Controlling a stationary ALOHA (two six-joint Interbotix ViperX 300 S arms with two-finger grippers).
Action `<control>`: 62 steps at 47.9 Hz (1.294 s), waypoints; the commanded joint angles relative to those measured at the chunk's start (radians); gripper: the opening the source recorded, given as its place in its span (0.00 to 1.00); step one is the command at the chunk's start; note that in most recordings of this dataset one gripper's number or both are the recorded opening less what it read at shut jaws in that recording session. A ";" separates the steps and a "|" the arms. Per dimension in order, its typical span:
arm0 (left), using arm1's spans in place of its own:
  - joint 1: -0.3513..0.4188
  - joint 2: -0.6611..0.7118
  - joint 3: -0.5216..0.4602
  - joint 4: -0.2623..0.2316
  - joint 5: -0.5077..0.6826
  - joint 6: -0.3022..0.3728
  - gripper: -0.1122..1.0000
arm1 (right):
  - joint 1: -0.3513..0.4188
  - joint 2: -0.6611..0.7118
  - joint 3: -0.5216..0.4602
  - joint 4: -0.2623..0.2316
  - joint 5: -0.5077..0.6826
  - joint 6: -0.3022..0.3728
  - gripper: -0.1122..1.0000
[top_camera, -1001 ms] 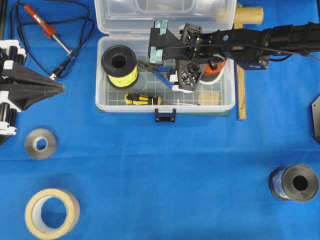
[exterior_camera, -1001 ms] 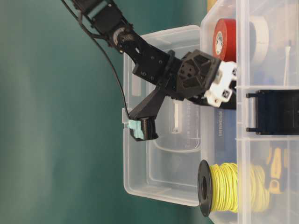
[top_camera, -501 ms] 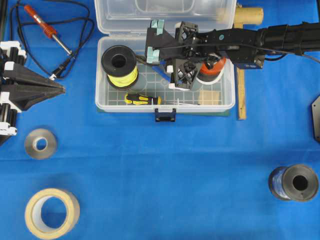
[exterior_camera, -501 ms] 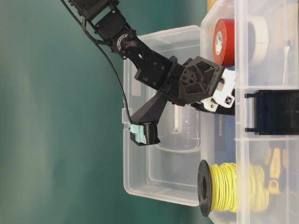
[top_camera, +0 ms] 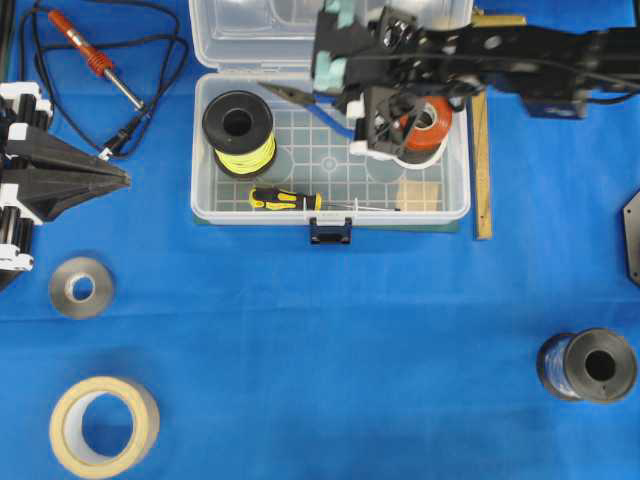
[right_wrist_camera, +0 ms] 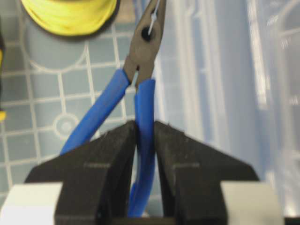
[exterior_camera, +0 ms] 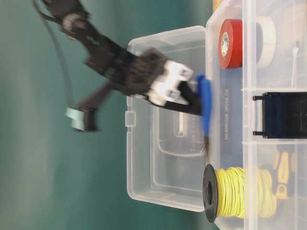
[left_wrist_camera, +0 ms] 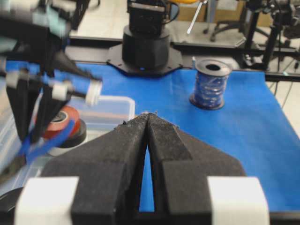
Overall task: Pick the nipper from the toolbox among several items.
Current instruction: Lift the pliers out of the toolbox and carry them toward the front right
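Black foam pads of the right gripper (right_wrist_camera: 140, 159) are pinched together on one blue handle of the nipper (right_wrist_camera: 140, 93); the other handle splays free to the side of the pads. Straight ahead of the pads, along the gripper's own reach, the tool's long axis runs out to its dark pointed jaws, so nipper and gripper lie nearly in one line. In the overhead view that line points from the right gripper (top_camera: 352, 100) away toward the yellow wire spool (top_camera: 240, 130), with the nipper (top_camera: 305, 105) slanting over the back part of the toolbox (top_camera: 440, 215), near the hinge. From table level the blue handle appears to sit at about the height of the box rim, the picture being blurred, so I judge that the jaw tips may not yet be clear of the wall. Beyond it, the screwdriver (top_camera: 285, 199) lies along the front wall. Far off to the side, the left gripper (top_camera: 100, 178) rests with its pads together, holding nothing; the right arm is plainly the nearer one.
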 commanded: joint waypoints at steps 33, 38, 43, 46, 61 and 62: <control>-0.002 0.000 -0.011 -0.002 -0.008 -0.002 0.10 | 0.356 -0.281 0.161 0.020 -0.071 0.124 0.23; 0.000 0.000 -0.009 -0.002 -0.008 -0.002 0.10 | 0.419 -0.230 0.164 0.020 -0.078 0.140 0.23; 0.000 0.002 -0.009 -0.002 -0.009 -0.002 0.10 | 0.466 -0.155 0.164 0.025 -0.112 0.175 0.23; 0.000 0.000 -0.009 -0.002 -0.009 -0.002 0.10 | 0.482 -0.114 0.164 0.029 -0.133 0.204 0.23; -0.002 0.000 -0.009 -0.002 -0.006 -0.002 0.10 | 0.500 0.043 0.160 0.032 -0.212 0.333 0.23; 0.000 0.000 -0.009 -0.002 -0.006 -0.002 0.10 | 0.502 0.052 0.160 0.032 -0.219 0.337 0.23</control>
